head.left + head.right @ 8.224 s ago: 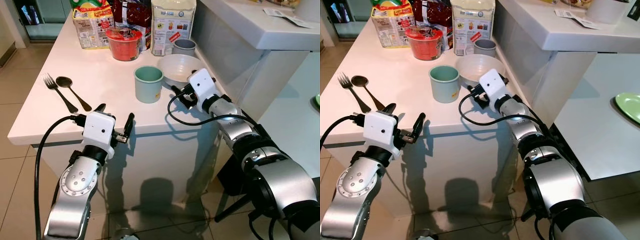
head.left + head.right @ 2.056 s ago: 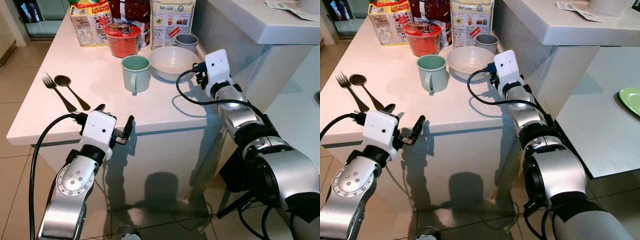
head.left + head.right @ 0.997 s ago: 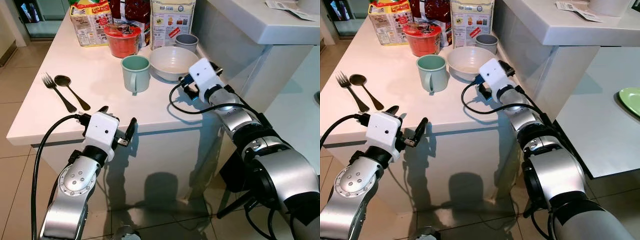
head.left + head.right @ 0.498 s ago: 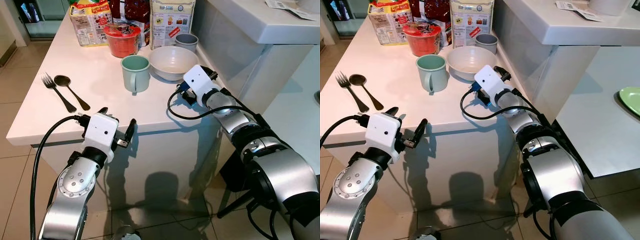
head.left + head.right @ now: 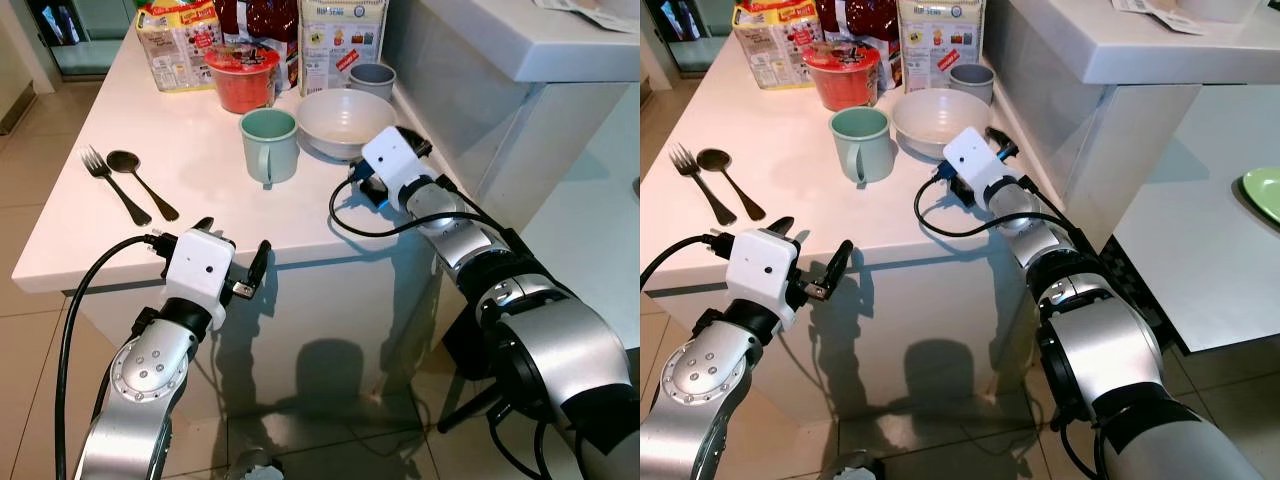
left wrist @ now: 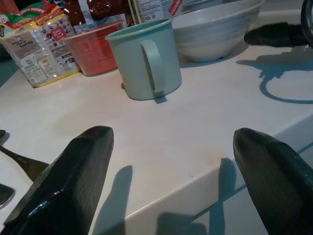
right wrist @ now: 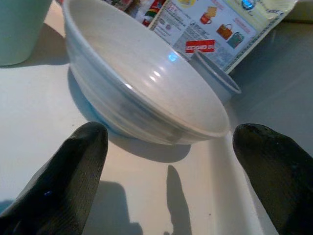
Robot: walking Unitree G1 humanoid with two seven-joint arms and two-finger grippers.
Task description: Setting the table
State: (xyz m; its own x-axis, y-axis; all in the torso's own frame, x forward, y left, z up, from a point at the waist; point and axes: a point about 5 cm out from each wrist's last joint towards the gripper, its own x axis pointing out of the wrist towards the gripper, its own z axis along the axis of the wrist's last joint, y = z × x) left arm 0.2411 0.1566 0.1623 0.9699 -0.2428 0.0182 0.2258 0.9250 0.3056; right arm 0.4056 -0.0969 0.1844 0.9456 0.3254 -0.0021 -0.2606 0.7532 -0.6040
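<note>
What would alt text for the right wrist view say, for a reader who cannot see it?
The right end effector, fingers spread open, faces a white bowl sitting on the white table, close ahead and not touching it. Behind the bowl are a small grey cup and a printed food packet.

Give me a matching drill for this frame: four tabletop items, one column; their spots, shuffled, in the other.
Items:
1. mug
2. bowl
3. fork
4. red cup

Spots:
A. beside the spoon, table's left
B. just ahead of the right gripper
C. back of the table, by the packets
D. left of the bowl, handle toward the robot

Pairs: 1-D, 2-B, 3-A, 4-C
</note>
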